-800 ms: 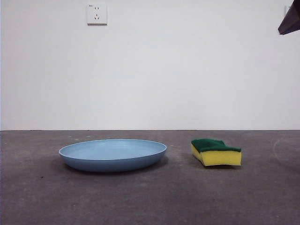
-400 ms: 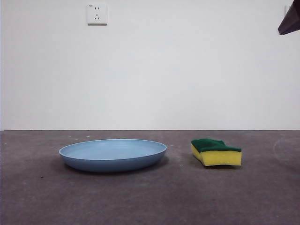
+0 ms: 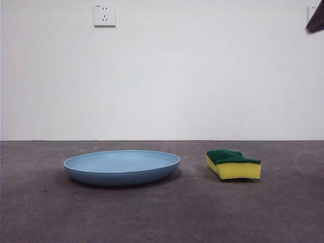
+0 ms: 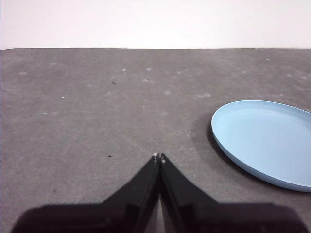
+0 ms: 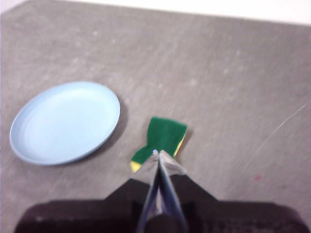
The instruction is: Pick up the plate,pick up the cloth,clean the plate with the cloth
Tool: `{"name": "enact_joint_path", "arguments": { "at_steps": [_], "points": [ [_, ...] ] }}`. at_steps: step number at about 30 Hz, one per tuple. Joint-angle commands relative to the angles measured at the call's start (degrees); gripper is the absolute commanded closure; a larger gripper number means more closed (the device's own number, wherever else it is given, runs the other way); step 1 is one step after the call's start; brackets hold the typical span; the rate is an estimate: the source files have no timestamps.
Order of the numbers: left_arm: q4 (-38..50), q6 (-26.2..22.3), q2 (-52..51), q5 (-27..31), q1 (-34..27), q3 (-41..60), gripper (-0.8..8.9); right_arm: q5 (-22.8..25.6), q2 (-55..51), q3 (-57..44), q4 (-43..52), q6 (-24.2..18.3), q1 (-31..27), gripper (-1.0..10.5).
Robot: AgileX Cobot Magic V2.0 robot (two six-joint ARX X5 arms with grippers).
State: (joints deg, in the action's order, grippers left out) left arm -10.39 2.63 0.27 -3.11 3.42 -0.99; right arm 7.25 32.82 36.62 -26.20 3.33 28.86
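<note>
The light-blue plate (image 3: 122, 167) lies flat on the dark table left of centre in the front view; it also shows in the left wrist view (image 4: 267, 141) and the right wrist view (image 5: 65, 121). The cloth, a yellow sponge with a green top (image 3: 233, 164), lies to the plate's right, apart from it. My right gripper (image 5: 156, 153) is shut and empty, high above the sponge (image 5: 164, 137); it shows as a black tip (image 3: 316, 21) at the front view's top right corner. My left gripper (image 4: 159, 157) is shut and empty above bare table beside the plate.
A white wall with a socket (image 3: 105, 14) stands behind the table. The grey table surface (image 3: 162, 217) stretches in front of the plate and sponge. A faint curved mark (image 3: 306, 159) lies on the table at the far right.
The black tip at the front view's top right corner has drawn up and to the right, showing less. The plate and sponge have not moved.
</note>
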Motion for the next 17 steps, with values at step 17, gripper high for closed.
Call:
{"name": "enact_joint_path", "arguments": {
  "at_steps": [17],
  "points": [
    [0.1, 0.4, -0.1, 0.1, -0.2, 0.8, 8.16, -8.9, -24.1, -25.7, 19.7, -0.9, -23.5, 9.5]
  ]
}}
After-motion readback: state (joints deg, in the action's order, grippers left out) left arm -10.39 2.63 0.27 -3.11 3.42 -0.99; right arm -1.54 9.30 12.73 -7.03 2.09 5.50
